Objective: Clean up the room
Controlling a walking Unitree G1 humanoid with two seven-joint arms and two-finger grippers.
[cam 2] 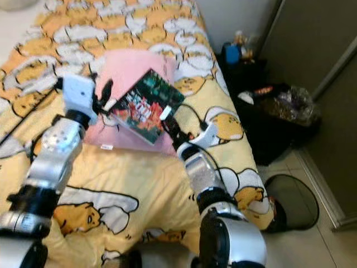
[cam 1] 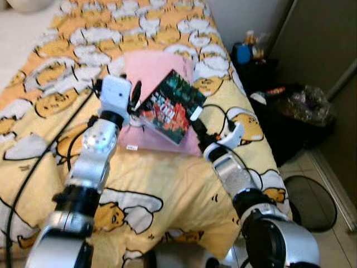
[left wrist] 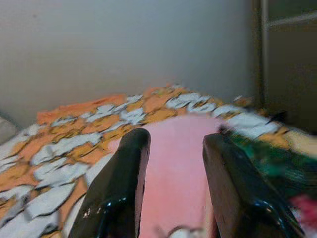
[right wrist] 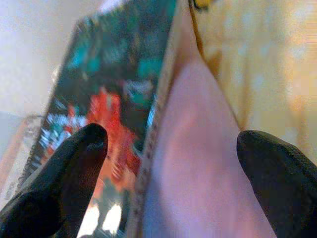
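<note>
Both open: left gripper (cam 1: 135,96) beside the book's (cam 1: 170,106) left edge, right gripper (cam 1: 196,120) straddling its near edge, over pink pillow (cam 1: 150,70).

- We're in a bedroom of a home: a bed (cam 1: 167,184) with a yellow cartoon-print bedspread (cam 1: 67,67) runs from 6 up to 11 o'clock.
- A pink pillow (cam 1: 150,72) lies on it at 12.
- At 2 o'clock, dark bags (cam 1: 295,111) sit against dark sliding wardrobe doors.
- Tiled floor (cam 1: 334,234) at 4 o'clock.
</note>
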